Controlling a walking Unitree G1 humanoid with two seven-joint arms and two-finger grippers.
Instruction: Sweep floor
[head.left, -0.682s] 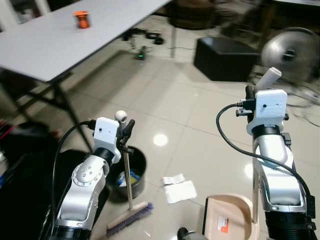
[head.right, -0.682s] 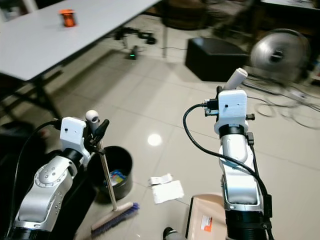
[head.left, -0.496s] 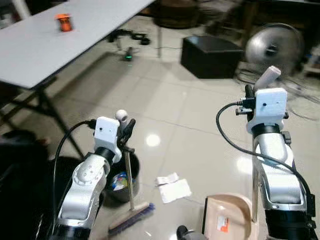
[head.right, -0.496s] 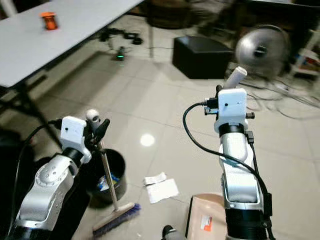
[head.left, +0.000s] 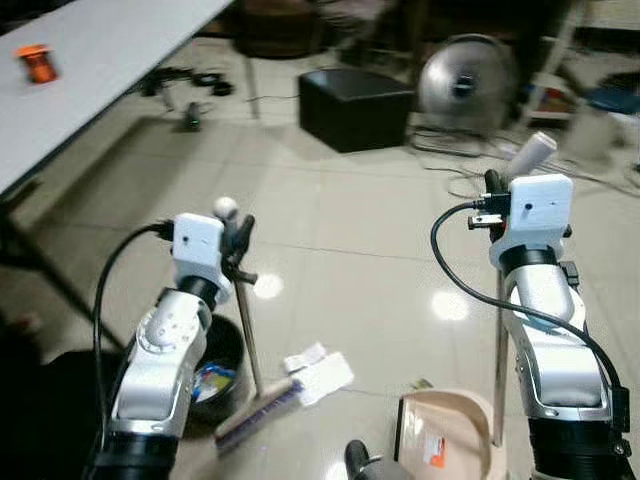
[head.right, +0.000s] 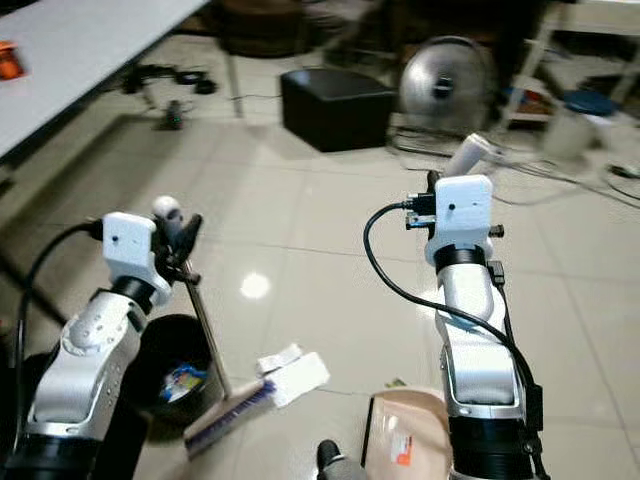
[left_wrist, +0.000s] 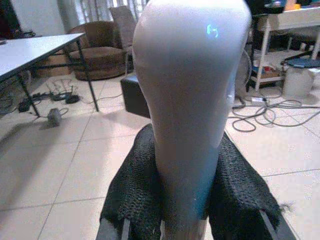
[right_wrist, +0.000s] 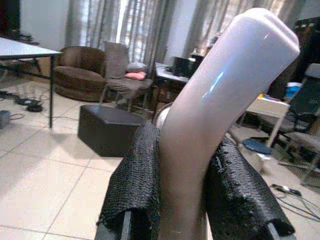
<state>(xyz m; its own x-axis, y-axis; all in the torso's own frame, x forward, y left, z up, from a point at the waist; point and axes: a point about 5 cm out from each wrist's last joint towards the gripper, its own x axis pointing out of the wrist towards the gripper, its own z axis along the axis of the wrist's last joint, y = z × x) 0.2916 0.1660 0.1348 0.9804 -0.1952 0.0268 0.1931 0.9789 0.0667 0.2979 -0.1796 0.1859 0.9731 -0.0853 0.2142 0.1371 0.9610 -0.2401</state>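
My left gripper (head.left: 238, 236) is shut on the white knob of the broom handle (left_wrist: 192, 100). The thin pole runs down to the broom head (head.left: 258, 415), whose purple bristles rest on the tiles against white paper scraps (head.left: 318, 370). My right gripper (head.left: 497, 190) is shut on the beige dustpan handle (right_wrist: 220, 105). That handle's pole drops to the tan dustpan (head.left: 445, 445) standing on the floor at the lower right, just right of the scraps.
A black bin (head.left: 215, 360) holding some rubbish sits by my left arm. A white table (head.left: 90, 60) stands at the far left. A black box (head.left: 355, 105), a floor fan (head.left: 465, 75) and loose cables lie ahead across glossy tiles.
The camera has turned right, so table and box have slid left in view. The broom head now touches the paper scraps. Both grips are unchanged.
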